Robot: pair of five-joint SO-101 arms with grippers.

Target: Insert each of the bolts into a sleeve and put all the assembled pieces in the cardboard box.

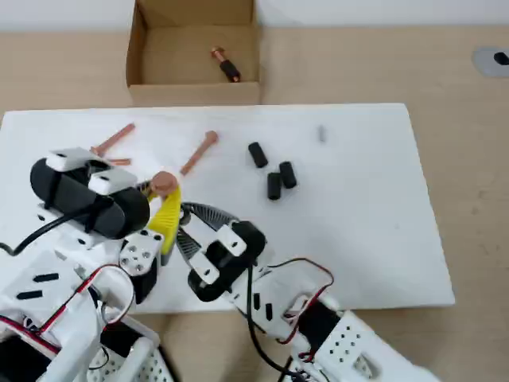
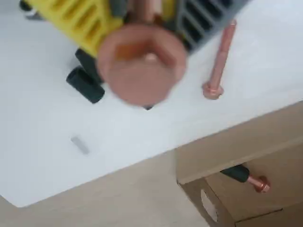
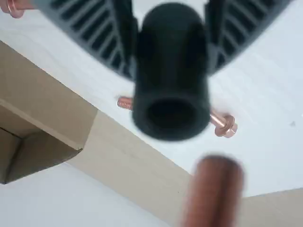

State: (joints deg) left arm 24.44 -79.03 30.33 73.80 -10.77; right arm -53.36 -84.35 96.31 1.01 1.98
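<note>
Station check, as I read it from the feeds:

- **Left arm:** The left gripper (image 1: 165, 197) is low over the near-left part of the white sheet (image 1: 358, 239). Its yellow and grey fingers are clamped on the held bolt (image 2: 142, 64). In the left wrist view the bolt's hexagonal head faces the camera.
- **Right arm:** The right gripper (image 3: 170, 47) sits just beside the left one. Its dark ribbed fingers (image 3: 85, 28) are clamped on the held sleeve (image 3: 170, 80), whose open mouth faces the right wrist camera. In that view the held bolt's shaft lies near the mouth, not inside it.
- **Loose bolts:** The first loose bolt (image 1: 199, 153) lies flat on the sheet just beyond the left gripper. The second loose bolt (image 1: 114, 140) lies near the sheet's far-left corner.
- **Loose sleeves:** The first loose sleeve (image 1: 257, 154) lies to the right of the first loose bolt. The second loose sleeve (image 1: 287, 174) and the third loose sleeve (image 1: 273, 185) lie just beside each other, a little nearer the arms. I cannot tell whether those two touch.
- **Box:** The cardboard box (image 1: 137, 48) stands open on the table (image 1: 469, 159), just beyond the sheet's far edge. One assembled piece (image 1: 225, 65), a bolt seated in a sleeve, lies on its floor
</note>
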